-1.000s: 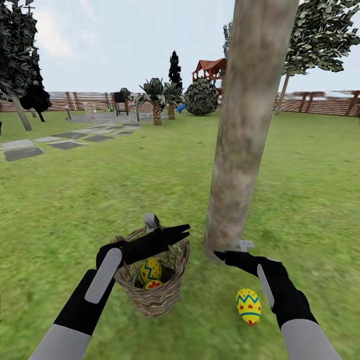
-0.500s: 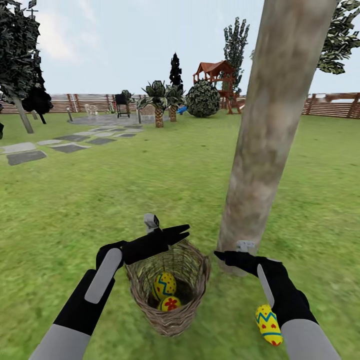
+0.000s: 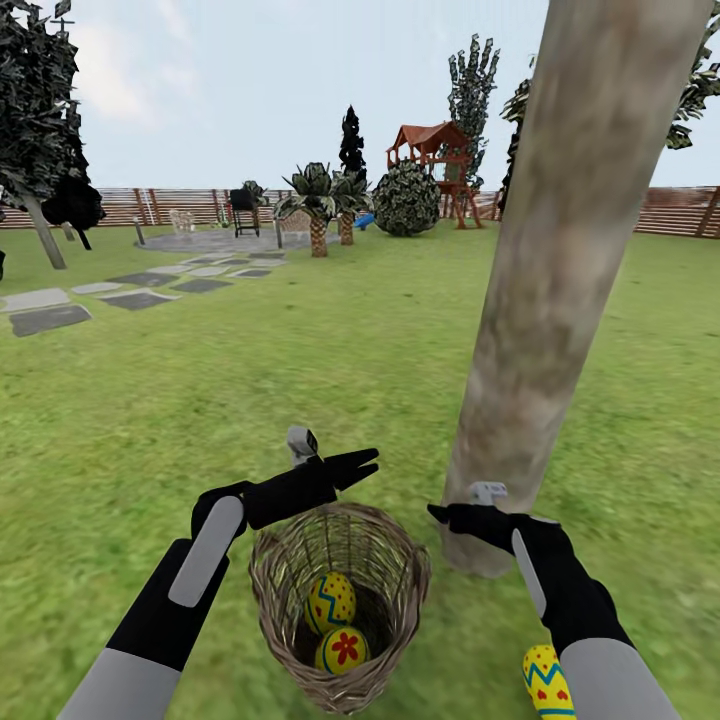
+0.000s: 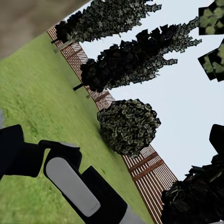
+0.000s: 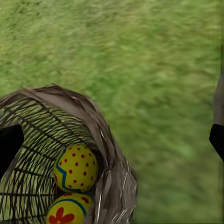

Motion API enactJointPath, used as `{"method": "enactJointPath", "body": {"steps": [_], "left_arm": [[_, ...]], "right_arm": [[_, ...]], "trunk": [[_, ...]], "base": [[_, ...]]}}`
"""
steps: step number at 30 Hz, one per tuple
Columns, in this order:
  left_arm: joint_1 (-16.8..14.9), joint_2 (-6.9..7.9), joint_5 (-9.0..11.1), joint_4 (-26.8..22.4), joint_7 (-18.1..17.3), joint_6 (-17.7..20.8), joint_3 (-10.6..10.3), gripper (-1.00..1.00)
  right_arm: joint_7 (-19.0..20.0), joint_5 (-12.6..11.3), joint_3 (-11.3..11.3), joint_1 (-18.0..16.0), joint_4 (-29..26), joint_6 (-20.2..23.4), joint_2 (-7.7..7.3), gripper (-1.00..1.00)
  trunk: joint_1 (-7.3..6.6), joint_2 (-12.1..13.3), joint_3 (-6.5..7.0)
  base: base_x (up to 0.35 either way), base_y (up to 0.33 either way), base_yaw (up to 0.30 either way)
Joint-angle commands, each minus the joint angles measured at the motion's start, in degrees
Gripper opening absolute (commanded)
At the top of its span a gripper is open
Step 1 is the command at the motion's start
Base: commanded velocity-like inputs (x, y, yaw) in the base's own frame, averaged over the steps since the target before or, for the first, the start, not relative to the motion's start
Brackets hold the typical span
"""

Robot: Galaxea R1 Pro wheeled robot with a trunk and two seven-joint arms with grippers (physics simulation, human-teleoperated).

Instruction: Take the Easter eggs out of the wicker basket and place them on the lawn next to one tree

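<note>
While the robot stood on the lawn (image 3: 330, 350) close to a thick pale tree (image 3: 560, 290), grey stepping stones (image 3: 45, 318) lay far off at the left, leading to a paved circle (image 3: 215, 238) near the wooden fence (image 3: 150, 200). Short palms (image 3: 318, 200), a round bush (image 3: 406, 196) and a wooden play tower (image 3: 432, 150) stood farther back, right of those stones.

Nearer, the left gripper (image 3: 362, 466) hung just above the far rim of the wicker basket (image 3: 290, 560), its dark fingers spread a little and nothing between them. The basket sat on the grass between the two arms, tilted so its mouth faced the camera. Two eggs lay inside: one with a blue zigzag (image 3: 331, 601), and nearer to the robot one with a red flower (image 3: 342, 650), touching it. The right wrist view showed the same basket (image 5: 107, 149) with a red-dotted egg (image 5: 76, 168) above the flower egg (image 5: 69, 210).

Right of the basket, the right gripper (image 3: 440, 514) pointed left near the foot of the trunk; whether its fingers were parted could not be told. The third egg (image 3: 546, 682) lay on the grass at the near right, partly hidden behind the right forearm, near the tree's base.
</note>
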Motion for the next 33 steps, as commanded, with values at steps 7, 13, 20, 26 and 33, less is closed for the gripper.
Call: {"method": "enactJointPath", "body": {"steps": [7, 13, 20, 26, 33], "left_arm": [[0.17, -0.04, 0.03, 0.02, -2.52, -0.61, 1.44, 1.00], [0.62, -0.05, -0.09, 0.79, -7.19, -0.76, 2.26, 1.00], [0.66, -0.10, -0.05, 2.56, -7.80, -0.76, 2.46, 1.00], [0.67, -0.10, -0.05, 2.65, -7.82, -0.76, 2.49, 1.00], [0.67, -0.09, -0.05, 2.65, -7.99, -0.84, 3.02, 1.00]], "right_arm": [[0.44, 1.19, 0.50, -0.03, -0.03, 3.22, 0.02, 1.00], [0.44, 1.29, 0.52, -0.03, -0.01, 4.56, 0.02, 1.00], [0.44, 1.22, 0.52, -0.03, 0.00, 4.66, 0.02, 1.00], [0.53, 1.22, 0.52, -0.03, 0.00, 4.56, 0.02, 1.00], [0.30, 1.63, 0.64, -0.03, 0.03, 4.41, 0.02, 1.00]], "trunk": [[-0.46, 0.79, 0.31], [-0.46, 0.79, 0.31], [-0.46, 0.79, 0.31], [-0.46, 0.79, 0.31], [-0.46, 0.79, 0.31]], "base": [[0.001, 0.000, 0.000], [-0.026, 0.019, 0.000], [-0.201, 0.205, 0.000], [-0.218, 0.241, 0.000], [-0.008, 0.067, 0.000]]}}
